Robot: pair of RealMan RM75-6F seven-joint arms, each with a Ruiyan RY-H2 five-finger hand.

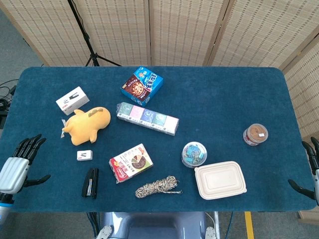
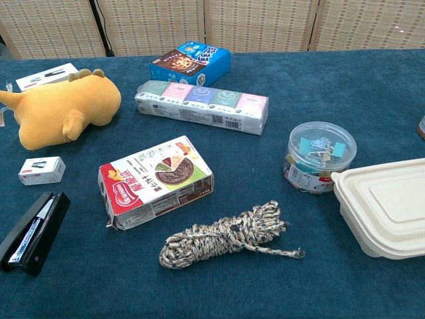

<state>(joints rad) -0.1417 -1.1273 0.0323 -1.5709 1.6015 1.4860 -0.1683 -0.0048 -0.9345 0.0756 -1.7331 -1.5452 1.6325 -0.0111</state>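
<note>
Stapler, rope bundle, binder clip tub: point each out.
black stapler (image 2: pixel 32 232), chest view, middle of its top arm.
rope bundle (image 2: pixel 226 236), chest view, centre of the coil.
binder clip tub (image 1: pixel 194 154), head view, on its clear lid.

Bright, even light from overhead; soft short shadows; both views sharp

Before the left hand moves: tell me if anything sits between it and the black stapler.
Nothing visible does. The left hand hangs open at the table's left edge, and only bare blue cloth lies between it and the stapler. The small white box sits above that path.
</note>
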